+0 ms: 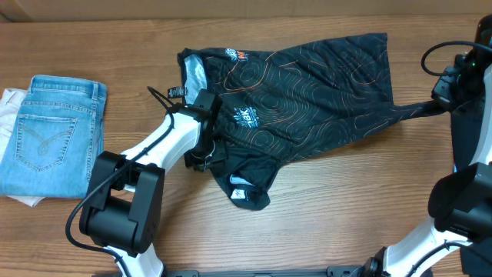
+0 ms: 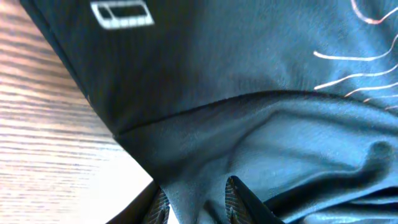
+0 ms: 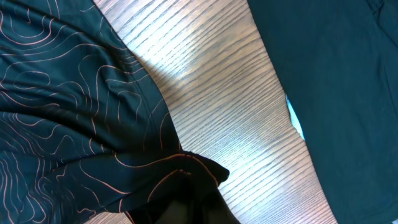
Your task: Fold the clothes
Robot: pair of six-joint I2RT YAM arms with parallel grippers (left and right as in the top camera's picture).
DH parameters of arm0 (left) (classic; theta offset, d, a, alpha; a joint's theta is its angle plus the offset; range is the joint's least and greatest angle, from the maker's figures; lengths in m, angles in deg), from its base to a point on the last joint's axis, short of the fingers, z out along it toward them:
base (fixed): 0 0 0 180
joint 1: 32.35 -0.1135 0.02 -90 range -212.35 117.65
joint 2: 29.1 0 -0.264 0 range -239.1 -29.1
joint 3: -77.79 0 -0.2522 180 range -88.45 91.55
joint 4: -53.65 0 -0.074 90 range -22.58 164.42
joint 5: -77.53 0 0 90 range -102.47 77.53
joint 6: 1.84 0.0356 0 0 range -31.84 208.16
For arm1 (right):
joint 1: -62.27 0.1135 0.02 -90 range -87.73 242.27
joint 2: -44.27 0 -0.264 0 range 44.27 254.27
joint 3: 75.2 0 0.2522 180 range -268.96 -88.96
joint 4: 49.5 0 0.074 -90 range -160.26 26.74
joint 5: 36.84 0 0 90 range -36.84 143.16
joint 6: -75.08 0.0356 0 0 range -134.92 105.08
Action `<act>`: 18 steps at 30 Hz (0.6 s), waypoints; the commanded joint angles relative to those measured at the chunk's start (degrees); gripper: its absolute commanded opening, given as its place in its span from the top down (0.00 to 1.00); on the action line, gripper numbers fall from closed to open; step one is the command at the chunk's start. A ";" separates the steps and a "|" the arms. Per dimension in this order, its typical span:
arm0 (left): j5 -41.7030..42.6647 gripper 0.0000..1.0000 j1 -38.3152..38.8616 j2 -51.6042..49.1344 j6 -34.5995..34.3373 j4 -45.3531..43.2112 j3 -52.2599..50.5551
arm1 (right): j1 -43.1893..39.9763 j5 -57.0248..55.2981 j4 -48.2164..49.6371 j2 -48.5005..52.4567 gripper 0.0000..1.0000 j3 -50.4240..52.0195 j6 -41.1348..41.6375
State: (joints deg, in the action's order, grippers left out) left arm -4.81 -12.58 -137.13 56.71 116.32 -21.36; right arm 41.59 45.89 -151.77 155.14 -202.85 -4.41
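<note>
Black jersey (image 1: 307, 85) spread mid-surface (image 1: 330, 200), still rumpled. Left end effector (image 2: 196, 202) is closing on lower hem. Right end effector (image 1: 438, 100) apparently clamps stretched sleeve corner, fingers hidden. Right grip holds fabric taut, likely to flatten it before first fold.

Heads up, you won't get any properly readable text out of this one. The black jersey (image 1: 307, 85) has a white wordmark (image 1: 247, 117) across the middle and a small white-and-red logo (image 1: 234, 55) near the collar, but from overhead both are too tiny to make out. On the left wrist view you get a white boxed print (image 2: 121, 14) on the fabric, too blurry to read.
</note>
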 commanded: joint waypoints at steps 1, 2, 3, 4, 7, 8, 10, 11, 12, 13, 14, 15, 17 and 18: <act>-1.60 0.67 0.28 -0.46 -0.31 -0.46 -1.03 | -0.28 0.04 0.00 -0.48 0.96 0.04 0.20; -1.68 0.67 0.28 -0.46 -0.31 -0.55 -1.31 | -0.28 0.04 -0.02 -0.50 0.96 0.04 0.20; -1.73 0.67 0.28 -0.46 -0.31 -0.59 -1.60 | -0.28 0.04 -0.02 -0.48 0.96 0.04 0.22; -1.70 0.69 0.28 -0.46 -0.31 -0.81 -1.92 | -0.28 0.04 0.00 -0.50 0.96 0.04 0.22; -1.84 0.70 0.28 -0.46 -0.31 -0.94 -2.16 | -0.28 0.04 0.02 -0.48 0.96 0.04 0.22; -1.77 0.69 0.28 -0.46 -0.33 -0.96 -2.16 | -0.28 0.04 0.02 -0.50 0.96 0.04 0.20; -1.40 0.69 0.31 -0.46 -0.31 -0.94 -2.16 | -0.28 0.04 0.00 -0.50 0.96 0.04 0.22; -1.11 0.71 0.31 -0.46 -0.31 -0.94 -2.16 | -0.28 0.04 0.00 -0.50 0.96 0.04 0.20; -0.76 0.78 0.39 -0.46 -0.26 -1.03 -2.16 | -0.28 0.04 0.00 -0.50 0.96 0.04 0.22; -0.57 0.88 0.48 -0.46 0.13 -1.05 -2.16 | -0.28 0.04 0.00 -0.50 0.96 0.04 0.22; -0.59 0.94 0.50 -0.46 0.39 -1.07 -2.14 | -0.28 0.17 0.02 -0.50 0.96 0.04 0.20; -0.61 0.96 0.48 -0.42 0.87 -1.05 -1.92 | -0.28 0.72 0.09 -0.48 0.96 0.04 0.20; -0.63 0.96 -0.39 -0.04 2.10 -0.11 -0.59 | -0.28 1.57 0.31 -0.50 0.96 0.04 0.17; -0.66 0.96 -0.94 0.37 2.78 0.74 0.35 | -0.28 1.66 0.33 -0.50 0.96 0.02 0.17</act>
State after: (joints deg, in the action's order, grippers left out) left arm -5.61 -12.60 -137.13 57.20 116.01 -22.78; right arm 41.59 46.68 -151.73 155.14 -202.85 -4.46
